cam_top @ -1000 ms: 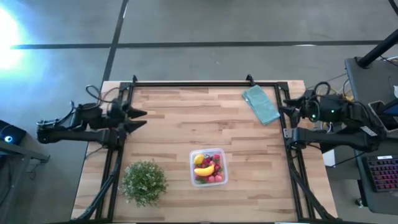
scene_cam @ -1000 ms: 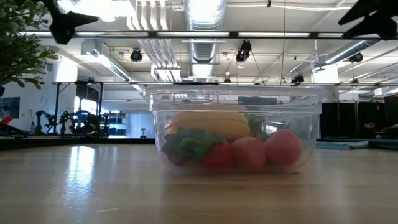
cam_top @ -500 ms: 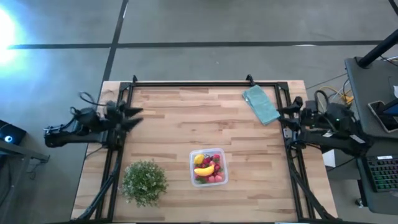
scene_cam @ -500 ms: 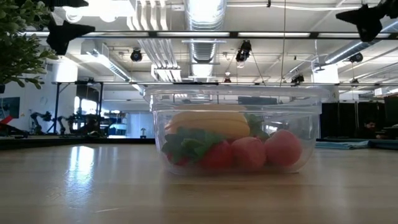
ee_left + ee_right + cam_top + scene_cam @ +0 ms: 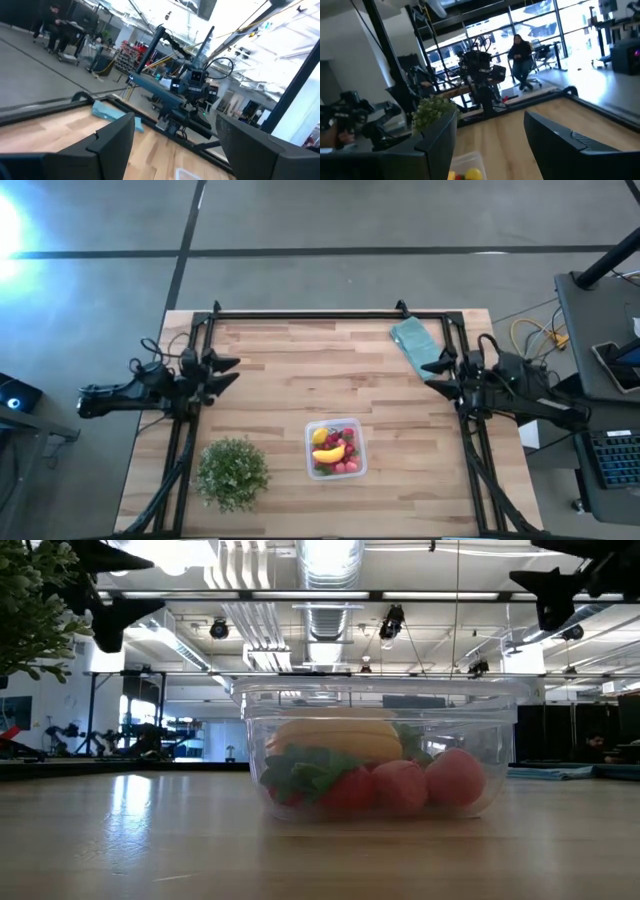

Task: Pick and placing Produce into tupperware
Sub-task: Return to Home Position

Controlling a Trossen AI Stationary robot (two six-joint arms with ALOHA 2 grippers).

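Homing looked like the step in hand, and doing it well called for little: each arm should fold back along its own side with its hand kept high, so nothing sweeps across the wood. The left hand (image 5: 230,370) hung over the left edge of the tabletop (image 5: 300,375), fingers apart and empty. The right hand (image 5: 430,378) hung over the right edge, also spread and holding nothing. The left arm's likeliest snag was the potted plant (image 5: 232,472) on its side. The right arm's was the teal cloth (image 5: 419,347), lying just beside its fingertips. Neither needed to close or reach.

The tupperware (image 5: 380,705) stood upright on the wood to the right of the plant, about midway across, well apart from both hands and with no lid showing. Inside, the banana (image 5: 332,453) lay across the middle with the lemon (image 5: 320,437) touching it toward one corner. The red and pink berries (image 5: 400,785) were packed low around them, with green leafy bits among them. No loose produce showed on the bare boards, so the filling seemed finished
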